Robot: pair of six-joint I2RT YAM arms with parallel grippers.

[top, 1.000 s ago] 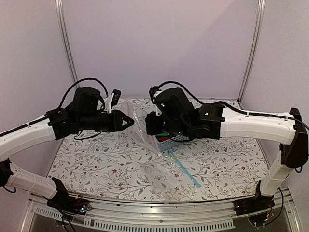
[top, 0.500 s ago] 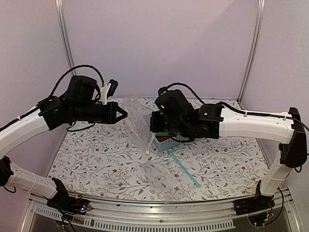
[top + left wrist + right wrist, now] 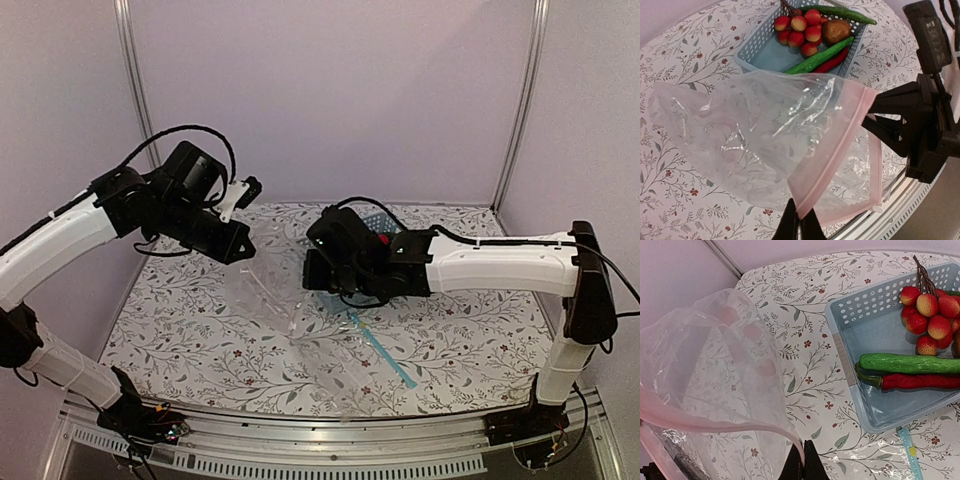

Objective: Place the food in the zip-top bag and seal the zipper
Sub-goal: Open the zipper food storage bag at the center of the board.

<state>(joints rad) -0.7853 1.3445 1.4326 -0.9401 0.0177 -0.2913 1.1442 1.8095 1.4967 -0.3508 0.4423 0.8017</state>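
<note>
The clear zip-top bag (image 3: pixel 750 135) hangs above the table between both arms, mouth spread. My left gripper (image 3: pixel 800 222) is shut on one lip of its pale pink zipper (image 3: pixel 835 150). The other lip (image 3: pixel 715 422) is pinched in my right gripper (image 3: pixel 804 460), also shut. From above, the bag (image 3: pixel 270 290) slopes down from the left gripper (image 3: pixel 245 255) to the right gripper (image 3: pixel 310 275). The food lies in a blue basket (image 3: pixel 760 50): red-yellow fruits (image 3: pixel 802 27), a brown lump (image 3: pixel 836 31), two green vegetables (image 3: pixel 822 55) and a red chili (image 3: pixel 832 61).
A second clear bag with a teal-blue strip (image 3: pixel 385 350) lies flat on the flowered cloth at the front right. The basket (image 3: pixel 375 218) sits behind the right arm near the back. Pale walls and metal posts close in the back and sides.
The left gripper closed on the pink strip, and its arm drew back to the left and tilted down. The right arm sank lower and the bag's mouth spread.
</note>
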